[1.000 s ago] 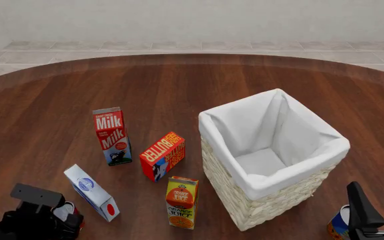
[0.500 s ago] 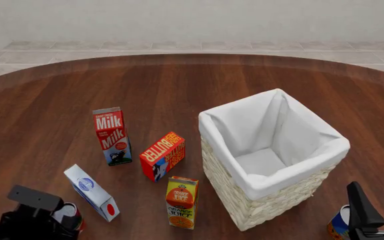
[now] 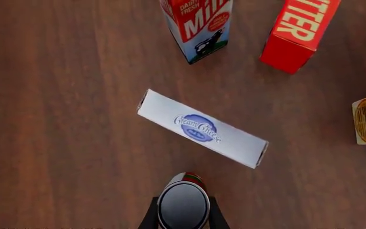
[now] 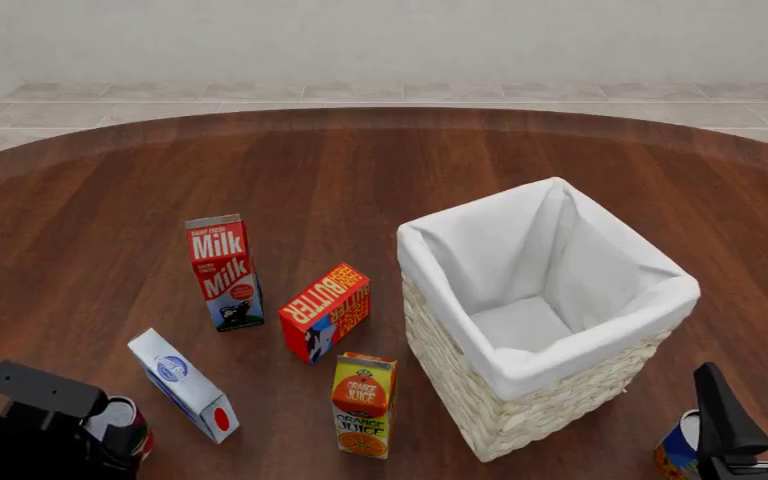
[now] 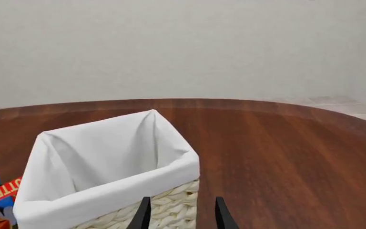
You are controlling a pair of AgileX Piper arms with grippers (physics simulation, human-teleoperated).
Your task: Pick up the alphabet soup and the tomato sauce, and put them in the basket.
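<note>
Currently gripping the tomato sauce [image 4: 116,419] in the left hand [image 3: 183,220] at the near left edge of the surface [image 4: 357,180], fingers [image 3: 150,218] closed snugly on both sides of the can. Risking a knock against the cream cheese box [image 4: 181,385] just beside it, should the lift swing rightward. Keeping the right hand [image 5: 179,212] parted and holding nothing, with the alphabet soup [image 4: 678,446] standing beside it at the near right. Waiting beyond, between both cans: the basket [image 4: 504,395], so far containing neither.
</note>
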